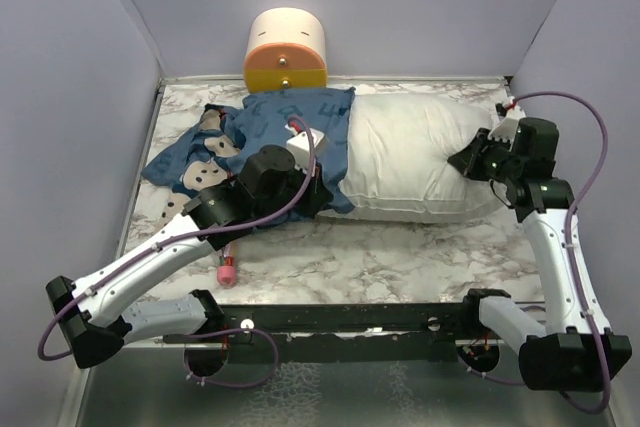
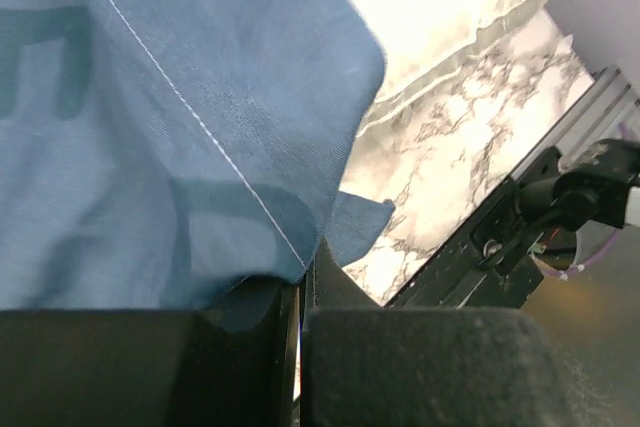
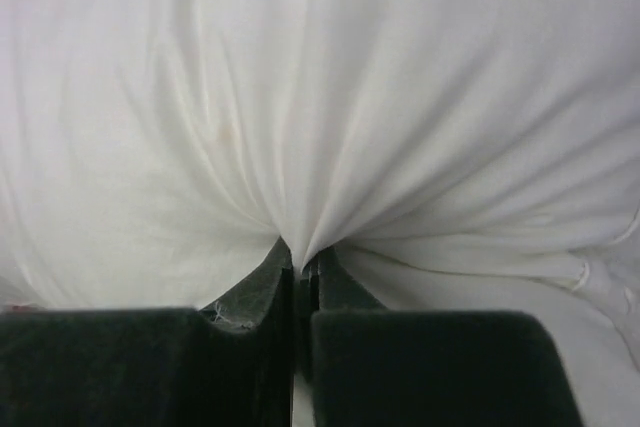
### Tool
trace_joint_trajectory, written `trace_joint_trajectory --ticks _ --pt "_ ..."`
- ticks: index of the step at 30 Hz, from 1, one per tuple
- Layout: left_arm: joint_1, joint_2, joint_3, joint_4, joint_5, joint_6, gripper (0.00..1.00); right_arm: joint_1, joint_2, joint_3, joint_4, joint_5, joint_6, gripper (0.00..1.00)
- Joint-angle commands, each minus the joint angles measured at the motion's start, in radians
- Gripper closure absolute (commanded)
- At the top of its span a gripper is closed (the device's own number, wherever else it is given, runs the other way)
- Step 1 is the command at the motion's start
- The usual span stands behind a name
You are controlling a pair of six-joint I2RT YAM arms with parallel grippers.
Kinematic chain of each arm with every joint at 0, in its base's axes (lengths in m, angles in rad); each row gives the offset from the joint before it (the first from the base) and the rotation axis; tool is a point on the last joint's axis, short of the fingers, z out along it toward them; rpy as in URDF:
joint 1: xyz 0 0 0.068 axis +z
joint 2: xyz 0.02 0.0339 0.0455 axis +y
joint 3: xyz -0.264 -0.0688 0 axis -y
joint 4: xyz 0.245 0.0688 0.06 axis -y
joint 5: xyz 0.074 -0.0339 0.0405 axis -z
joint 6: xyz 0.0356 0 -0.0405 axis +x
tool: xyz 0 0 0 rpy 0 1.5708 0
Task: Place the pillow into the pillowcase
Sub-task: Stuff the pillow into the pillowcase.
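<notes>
Pale grey walls (image 1: 400, 7) box in a marble-patterned counter (image 1: 400, 257), and the biggest thing on it is the pillow (image 1: 410, 152), a plump white rectangle lying crosswise along the back half. It looks light but bulky and very soft, so it will likely sag and fold wherever it is lifted and needs holding by a gathered fistful of cover at an end, not by its smooth belly. The pillowcase (image 1: 270, 122) sits to its left, a thin limp blue cloth printed with darker letters and pale cartoon faces, crumpled toward the left wall and lying over the pillow's left end. Whether that end is inside the mouth or only draped over, I cannot tell. The cloth should slide easily yet bunch up, so the hem at the opening is the place to grip. The left pincer (image 2: 302, 292) is pressed together on a stitched fold of that blue fabric near the pillow's front left corner. The right pincer (image 3: 303, 267) is pinched on the white cover at the pillow's right end, with creases fanning out from the bite. A cream-and-orange cylinder (image 1: 286, 50) stands against the back wall, and a small pink-capped object (image 1: 226, 272) lies near the front.
</notes>
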Motion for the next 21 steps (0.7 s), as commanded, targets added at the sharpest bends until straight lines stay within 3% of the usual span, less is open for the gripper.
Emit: trace_joint_trajectory --ticks 1,6,10,14,21 --pt "-0.007 -0.011 0.188 0.072 0.084 0.063 1.00 0.034 -0.093 0.168 0.009 -0.246 0.110 0.99" --pt "-0.007 -0.017 0.377 0.073 0.130 0.122 1.00 0.034 -0.171 0.273 0.148 -0.436 0.272 0.99" --pt "-0.007 -0.030 0.470 0.109 0.147 0.114 1.00 0.034 -0.188 0.364 0.212 -0.497 0.414 0.99" --pt "-0.007 -0.048 0.444 0.184 0.129 0.074 1.00 0.034 -0.182 0.361 0.152 -0.390 0.519 0.99" --pt "0.027 0.015 0.224 0.302 -0.027 0.099 1.00 0.039 -0.139 0.157 0.096 -0.095 0.513 0.97"
